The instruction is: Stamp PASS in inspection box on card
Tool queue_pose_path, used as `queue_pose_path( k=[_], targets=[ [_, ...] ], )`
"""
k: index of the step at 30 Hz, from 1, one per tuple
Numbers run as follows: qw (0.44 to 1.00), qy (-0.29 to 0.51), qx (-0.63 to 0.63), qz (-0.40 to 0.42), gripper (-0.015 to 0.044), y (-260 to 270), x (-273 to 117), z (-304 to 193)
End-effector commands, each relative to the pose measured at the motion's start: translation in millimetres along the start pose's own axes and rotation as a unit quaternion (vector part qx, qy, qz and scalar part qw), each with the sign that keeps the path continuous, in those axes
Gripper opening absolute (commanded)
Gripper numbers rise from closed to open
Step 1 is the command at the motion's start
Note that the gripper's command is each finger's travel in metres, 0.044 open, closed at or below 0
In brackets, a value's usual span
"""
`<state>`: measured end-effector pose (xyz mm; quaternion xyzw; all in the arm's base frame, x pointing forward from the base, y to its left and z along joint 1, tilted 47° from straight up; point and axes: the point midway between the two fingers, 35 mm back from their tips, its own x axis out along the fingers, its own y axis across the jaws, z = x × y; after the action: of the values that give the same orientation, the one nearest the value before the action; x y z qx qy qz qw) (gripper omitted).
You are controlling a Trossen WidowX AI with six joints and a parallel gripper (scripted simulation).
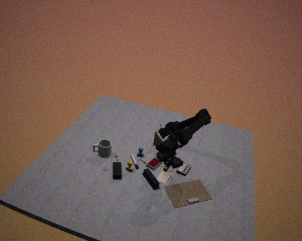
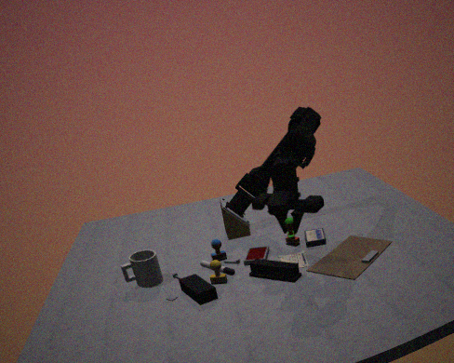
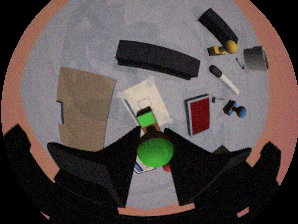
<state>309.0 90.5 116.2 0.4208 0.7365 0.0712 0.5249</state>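
Observation:
My gripper (image 1: 167,162) (image 2: 290,227) (image 3: 152,130) is shut on the green-knobbed stamp (image 1: 166,169) (image 2: 289,221) (image 3: 155,152). The stamp hangs in the air near the card's back side; its green-topped base overlaps the card in the wrist view. The cream card (image 1: 163,177) (image 2: 303,259) (image 3: 159,104) lies flat; the printed box is partly hidden by the stamp in the wrist view. The open red ink pad (image 1: 154,163) (image 2: 257,253) (image 3: 199,115) lies beside the card. The stamp's underside and lettering are hidden.
A long black block (image 1: 150,178) (image 2: 275,271) (image 3: 157,59) lies close to the card. A blue-white box (image 1: 184,169) (image 2: 314,236) and brown clipboard (image 1: 185,191) (image 3: 85,112) flank it. A red-knobbed stamp (image 3: 166,169) is mostly hidden. Blue (image 2: 216,243) and yellow (image 2: 216,264) stamps stand toward the mug (image 2: 146,268).

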Motion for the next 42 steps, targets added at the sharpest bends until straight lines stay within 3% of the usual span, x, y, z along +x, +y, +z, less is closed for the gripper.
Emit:
queue_pose_path(
  k=[1,42],
  targets=[
    [1.0,0.003,0.003,0.0,0.0,0,5,-1],
    [1.0,0.002,0.003,-0.002,0.0,1,32,-1]
  ],
)
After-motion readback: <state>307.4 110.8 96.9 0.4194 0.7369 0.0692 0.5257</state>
